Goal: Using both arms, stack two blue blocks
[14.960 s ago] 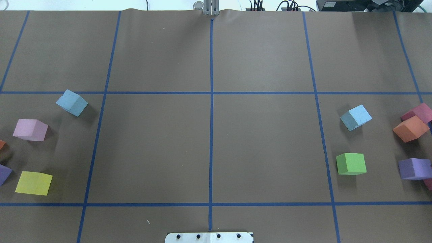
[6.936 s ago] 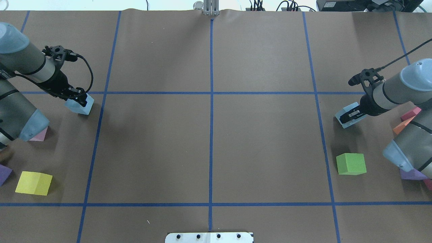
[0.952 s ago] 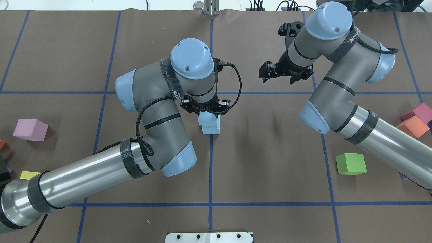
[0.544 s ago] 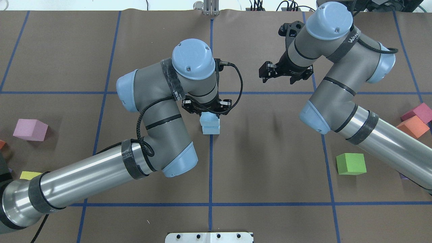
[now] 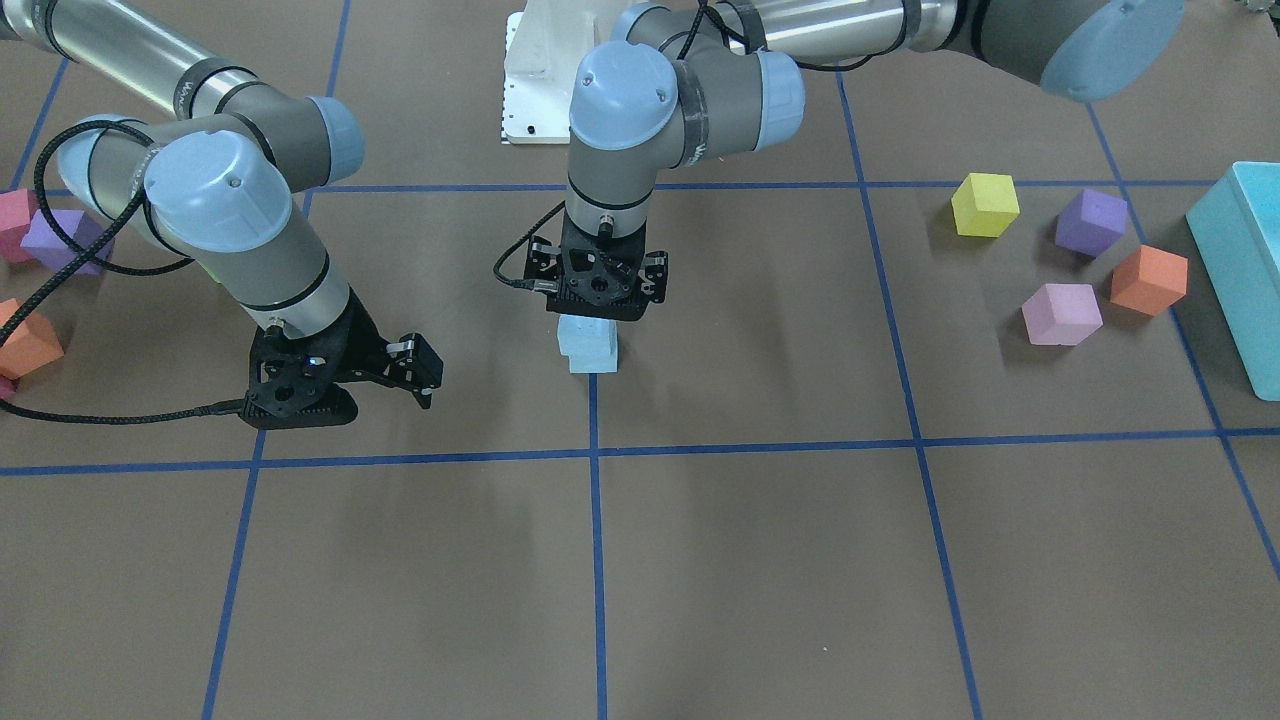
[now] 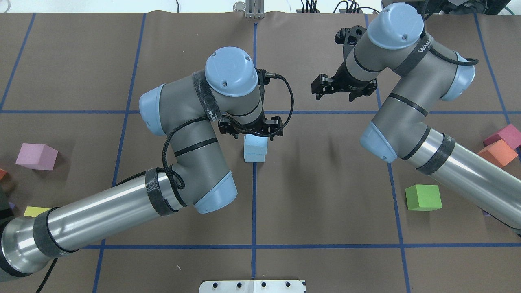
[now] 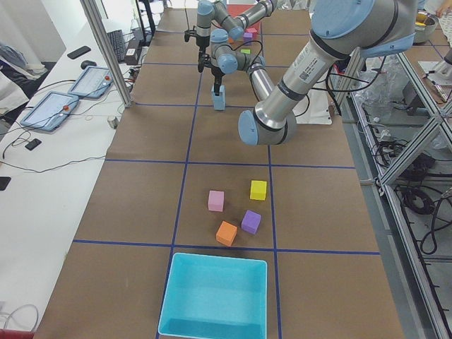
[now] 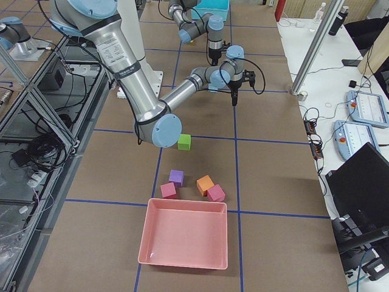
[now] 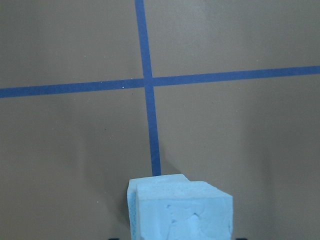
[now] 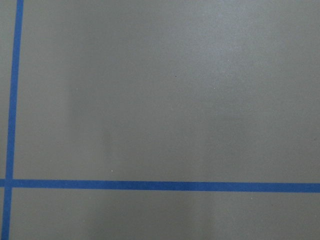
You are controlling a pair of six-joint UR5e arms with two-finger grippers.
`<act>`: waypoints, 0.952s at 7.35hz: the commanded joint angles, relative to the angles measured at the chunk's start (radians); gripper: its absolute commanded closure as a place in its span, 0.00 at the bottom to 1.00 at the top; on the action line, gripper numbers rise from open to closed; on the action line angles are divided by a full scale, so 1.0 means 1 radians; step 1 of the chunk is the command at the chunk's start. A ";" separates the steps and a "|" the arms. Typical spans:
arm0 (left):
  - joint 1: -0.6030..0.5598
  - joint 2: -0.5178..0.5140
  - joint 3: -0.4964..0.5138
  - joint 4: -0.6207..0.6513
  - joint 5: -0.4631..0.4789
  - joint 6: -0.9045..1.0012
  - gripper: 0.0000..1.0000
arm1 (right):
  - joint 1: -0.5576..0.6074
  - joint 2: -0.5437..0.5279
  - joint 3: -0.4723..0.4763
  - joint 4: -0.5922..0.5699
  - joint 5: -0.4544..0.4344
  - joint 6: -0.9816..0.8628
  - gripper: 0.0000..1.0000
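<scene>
The two pale blue blocks stand stacked on the centre line: the top block (image 6: 256, 142) sits on the bottom block (image 6: 254, 156), slightly offset. They also show in the front view (image 5: 590, 345). My left gripper (image 6: 252, 131) hovers just over the top block with its jaws open on either side and not gripping it. The left wrist view shows the top block (image 9: 182, 210) close below. My right gripper (image 6: 344, 87) is open and empty, raised over bare table to the right of the stack; the right wrist view shows only table and tape.
A green cube (image 6: 423, 197), an orange cube (image 6: 497, 154) and a magenta cube (image 6: 506, 135) lie on the right. A pink cube (image 6: 36, 156) and a yellow cube (image 6: 34, 211) lie on the left. A turquoise box (image 5: 1240, 270) and a pink tray (image 8: 185, 234) stand at the table's ends.
My left gripper's jaws have spread and come down to just over the top blue block, which stays on the bottom one. The right arm has moved far across the table.
</scene>
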 commanded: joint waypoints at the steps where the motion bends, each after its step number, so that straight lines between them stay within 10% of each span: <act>1: -0.006 0.001 -0.013 0.007 0.000 0.000 0.02 | -0.001 0.004 -0.003 0.018 -0.021 0.003 0.00; 7: -0.385 0.265 -0.212 0.016 -0.294 0.267 0.02 | 0.328 -0.167 0.005 0.010 0.145 -0.299 0.00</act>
